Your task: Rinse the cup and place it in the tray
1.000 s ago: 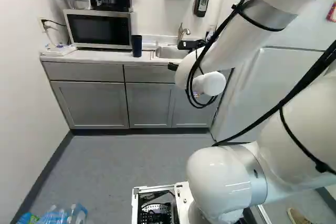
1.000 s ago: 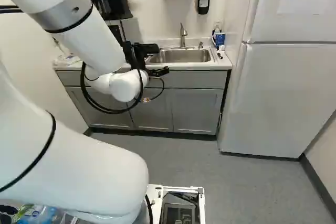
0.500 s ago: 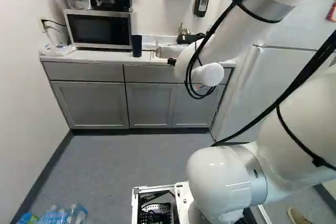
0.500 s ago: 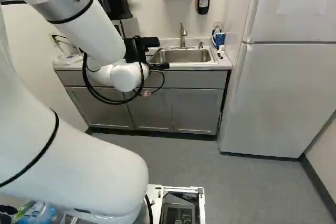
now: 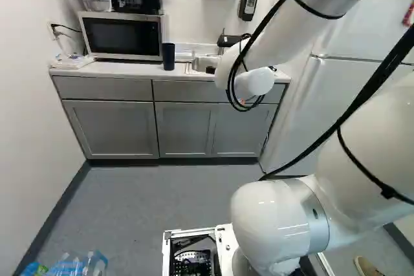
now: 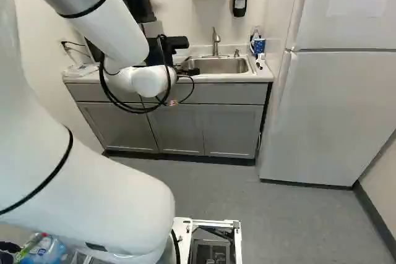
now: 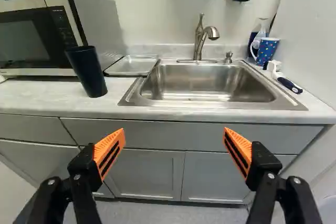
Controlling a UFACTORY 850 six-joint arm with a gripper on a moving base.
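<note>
Dark cup [image 7: 88, 72]: upright on the desk [image 7: 42, 96], nearer its front edge, between microwave [image 5: 123, 37] and sink [image 7: 210, 104]
Metal tray [image 7: 131, 65]: toward the desk's back edge, perhaps just touching the sink
Patterned mug [image 7: 268, 49]: at the desk's back corner, by the wall
End effector [image 6: 187, 72]: fingers spread wide, facing the desk

From over on the left, the arm [image 5: 268, 40] blocks much of the far sink [image 6: 221, 66] from me. From the right, it swallows the dark cup [image 7: 89, 72] and tray [image 7: 132, 66], and most of the microwave [image 5: 121, 35]. I can't see down to that cup's bottom. The spotted cup [image 7: 267, 49] partly covers whatever stands behind it. The bottles [image 5: 77, 265], near left, run out of sight, and the fridge [image 6: 340, 109] is cut off above.
</note>
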